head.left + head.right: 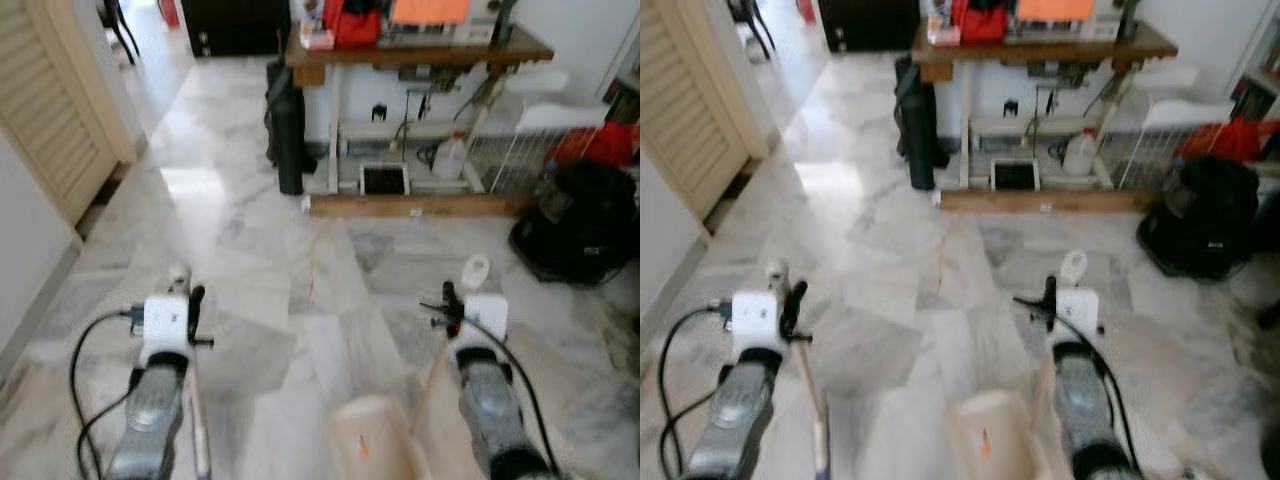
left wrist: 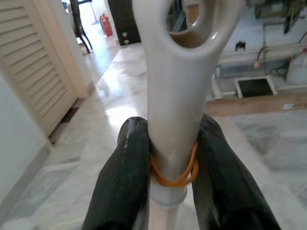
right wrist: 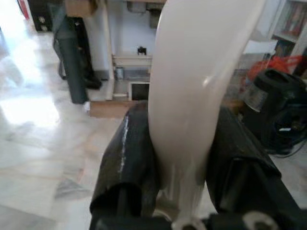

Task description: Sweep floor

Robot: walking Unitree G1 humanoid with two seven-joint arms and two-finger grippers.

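- Left gripper [image 2: 168,158] clamped on the grey plastic broom handle with a hanging hole at its tip [image 2: 180,72], black fingers [image 2: 127,177] pressing either side just where an orange rubber band [image 2: 172,177] wraps the shaft (likely there for extra grip)
- Right gripper [image 3: 180,143] closed around the cream plastic dustpan handle [image 3: 192,86], held upright so the cream dustpan scoop [image 1: 365,440] hangs low between the arms, close to the white marble floor [image 1: 250,260]
- Both tools carried forward and side by side, ready for brush and pan to meet at floor level
- Ahead, a wooden-topped table with white legs [image 1: 420,52], a dark rolled bag [image 1: 288,130] leaning beside it, a black vacuum cleaner on the right; probably obstacles to sweep around
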